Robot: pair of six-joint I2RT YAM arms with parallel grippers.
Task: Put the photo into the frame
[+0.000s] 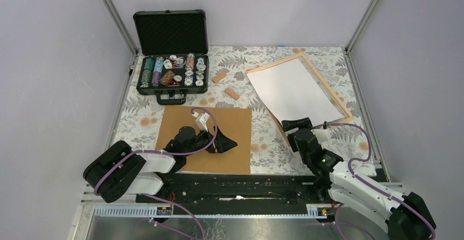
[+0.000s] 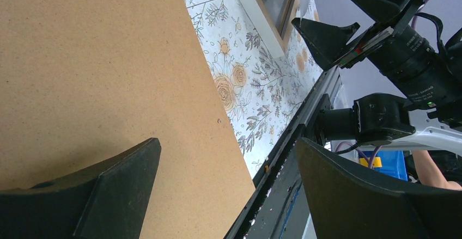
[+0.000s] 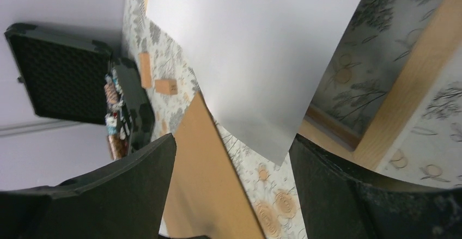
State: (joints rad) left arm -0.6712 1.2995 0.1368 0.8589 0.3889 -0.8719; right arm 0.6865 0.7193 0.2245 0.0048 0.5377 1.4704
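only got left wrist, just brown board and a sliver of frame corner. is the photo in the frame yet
observer: Not seated. The photo lies white side up, skewed across the frame, its near corner overhanging the frame's edge.
operator: right tool got hold of it
observer: No. The right tool is open, with that corner showing between its fingers.
operator: anything else up there
observer: An open black case at the far left, with two small wooden blocks beside it.

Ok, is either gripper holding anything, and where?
Nothing held. Left gripper and right gripper are both open; the photo lies ungripped just beyond the right fingers.
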